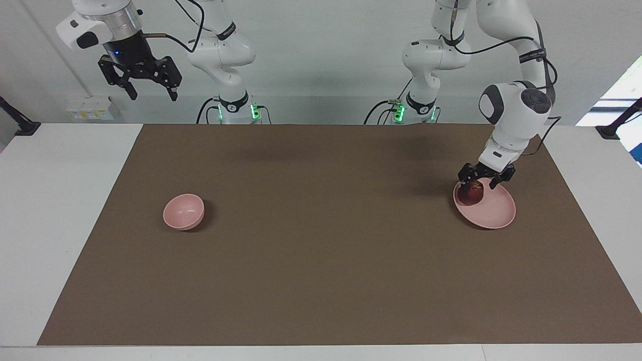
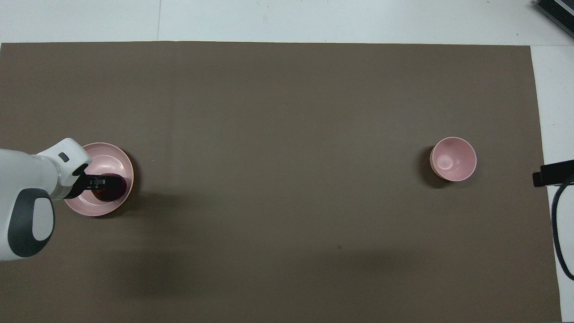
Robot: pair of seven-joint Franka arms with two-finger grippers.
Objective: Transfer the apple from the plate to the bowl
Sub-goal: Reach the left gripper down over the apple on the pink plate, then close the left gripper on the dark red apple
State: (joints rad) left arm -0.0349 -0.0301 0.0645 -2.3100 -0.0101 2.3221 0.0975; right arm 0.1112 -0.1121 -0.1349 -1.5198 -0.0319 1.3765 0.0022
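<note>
Left gripper (image 1: 477, 184) sits low on the flat pale pink plate (image 1: 496, 213), fingers astride the small dark red apple (image 1: 471, 194); whether they grip, I cannot tell. Small deep pink bowl (image 1: 183, 211) stands well apart from that plate, toward the right arm's end. Right gripper (image 1: 149, 94) waits open, raised.

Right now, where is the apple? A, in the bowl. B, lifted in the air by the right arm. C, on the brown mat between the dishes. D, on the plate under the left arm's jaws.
D: the apple sits on the plate, with the left gripper lowered around it.
</note>
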